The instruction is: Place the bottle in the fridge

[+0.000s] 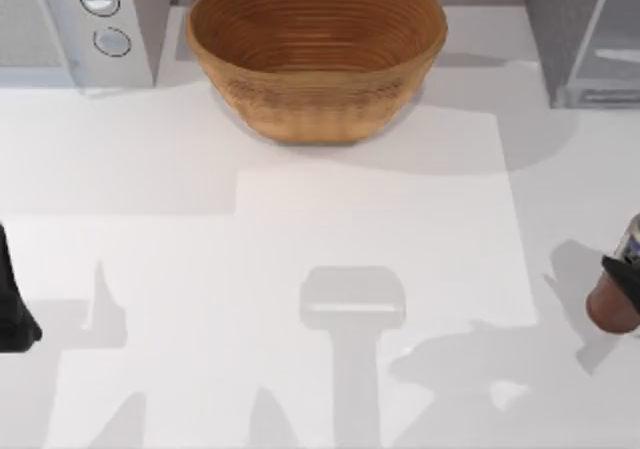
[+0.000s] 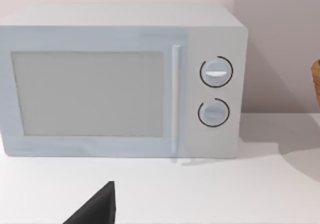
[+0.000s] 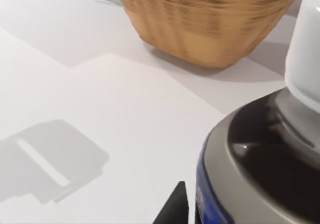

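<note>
At the table's far left edge the left gripper (image 1: pixel 14 309) shows as a dark shape low against the white table (image 1: pixel 300 269); whether its jaws are open or closed cannot be told. Behind it, in the back left corner, stands the microwave (image 1: pixel 80 19) with its two round dials, which the left wrist view faces head-on. In the middle at the back sits the wicker basket (image 1: pixel 317 54), open side up. In the back right corner stands the fridge (image 1: pixel 585 34), grey with a paler door panel. At the right edge, well in front of the fridge, the bottle (image 1: pixel 612 304) sits with the right gripper (image 1: pixel 628 274) across it; a dark finger lies over its body, so the jaws appear closed on it. The right wrist view shows the bottle's grey label band and white cap very close to the camera.
</note>
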